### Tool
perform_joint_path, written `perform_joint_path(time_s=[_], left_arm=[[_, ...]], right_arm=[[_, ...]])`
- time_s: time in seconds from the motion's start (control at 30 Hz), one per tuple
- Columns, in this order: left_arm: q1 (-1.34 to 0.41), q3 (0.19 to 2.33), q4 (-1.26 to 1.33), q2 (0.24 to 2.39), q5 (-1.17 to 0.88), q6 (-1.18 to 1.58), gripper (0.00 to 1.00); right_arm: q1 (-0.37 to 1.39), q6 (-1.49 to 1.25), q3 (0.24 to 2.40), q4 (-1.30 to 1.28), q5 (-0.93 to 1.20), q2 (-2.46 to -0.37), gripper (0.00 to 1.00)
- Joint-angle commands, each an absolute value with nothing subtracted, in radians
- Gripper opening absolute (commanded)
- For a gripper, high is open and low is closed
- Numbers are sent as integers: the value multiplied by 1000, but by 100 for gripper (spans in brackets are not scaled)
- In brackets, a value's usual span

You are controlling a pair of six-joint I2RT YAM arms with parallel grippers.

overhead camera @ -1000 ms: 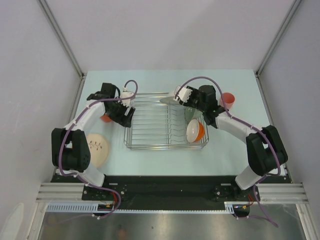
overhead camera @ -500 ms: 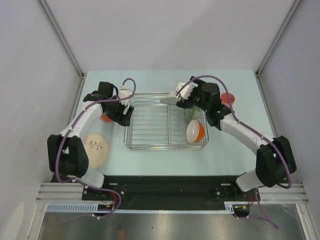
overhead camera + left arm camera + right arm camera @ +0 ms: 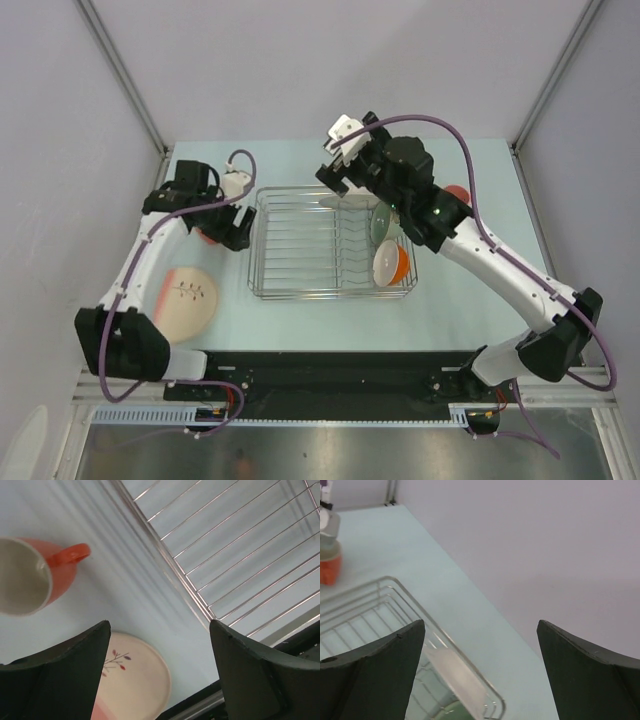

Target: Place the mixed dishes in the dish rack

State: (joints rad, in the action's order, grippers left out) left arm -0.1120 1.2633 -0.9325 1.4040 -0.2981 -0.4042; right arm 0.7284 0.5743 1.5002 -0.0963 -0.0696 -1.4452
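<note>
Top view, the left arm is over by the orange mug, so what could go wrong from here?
1. The orange mug sits close beside the dish rack. The open left tool could nudge it away or catch the wire rim while closing in.
2. The white plate leans at the rack's far rim below the open right tool, so it may slide flat.

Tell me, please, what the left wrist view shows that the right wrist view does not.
Only the left wrist view: the orange handled mug and the salmon-pink plate, both on the table beside the dish rack. Only the right wrist view: the white plate inside the rack, a sliver of the grey-green bowl; an orange thing at its left edge may be the mug, too cropped to tell. Both: rack, table, and an open, empty gripper: the left gripper in one, the right gripper in the other.
</note>
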Motion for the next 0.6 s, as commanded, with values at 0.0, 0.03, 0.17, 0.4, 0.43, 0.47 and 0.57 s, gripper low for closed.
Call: perform_joint_path(time_s=[0.0,0.03,0.17,0.4,0.43,0.47,0.57], left_arm=[[-45,1321,-1009,1292,-314,-446,86],[-29,1316,-1031,1270,-319,-451,86],[124,1266,-1075,1206,-341,-517,86],[423,1140,-1140,1123,-364,-693,87],[489,1120,-1155,1118,-368,-736,86],[521,1114,-1161,1109,-374,-756,87],[639,1080,-1173,1108,-371,-836,86]], right_arm=[[827,422,1554,-268,-251,-1440,100],[878,407,1552,-278,-343,-1446,100],[982,263,1554,-353,-396,-1476,100],[1078,20,1571,-341,-325,-1565,100],[1087,5,1568,-325,-295,-1586,100],[1095,-17,1572,-296,-276,-1598,100],[1097,-77,1617,-278,-177,-1679,100]])
